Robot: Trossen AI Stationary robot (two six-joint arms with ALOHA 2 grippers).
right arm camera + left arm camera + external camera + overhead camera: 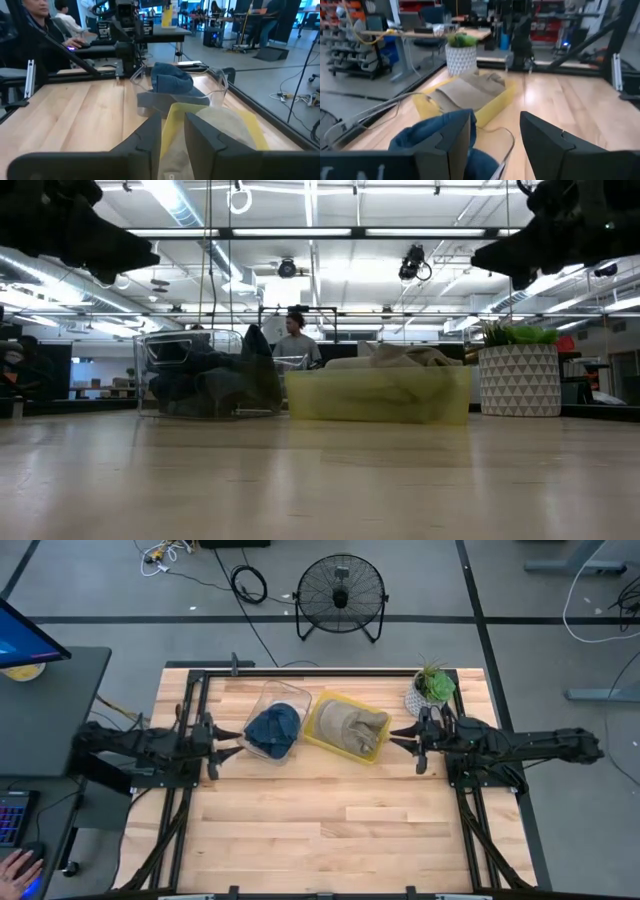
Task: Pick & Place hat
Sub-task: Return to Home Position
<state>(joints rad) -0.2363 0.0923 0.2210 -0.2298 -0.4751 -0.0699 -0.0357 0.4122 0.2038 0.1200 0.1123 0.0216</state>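
A blue hat [272, 726] lies crumpled in a clear bin [268, 697] at the table's far middle. Beside it on the right, a tan hat [352, 724] fills a yellow bin [322, 710]. My left gripper [238, 741] hovers open just left of the clear bin; in its wrist view the fingers [495, 125] stand over the blue hat [425, 132]. My right gripper [393, 735] hovers open just right of the yellow bin, its fingers [173, 117] pointing toward the tan hat [220, 127]. In the low view both arms hang high over the table.
A potted plant in a white patterned pot [432, 688] stands at the far right corner, close behind my right arm. The near half of the wooden table [330, 830] is bare. A fan [341, 592] stands on the floor beyond the far edge. A person's hand [18, 868] rests at a keyboard at left.
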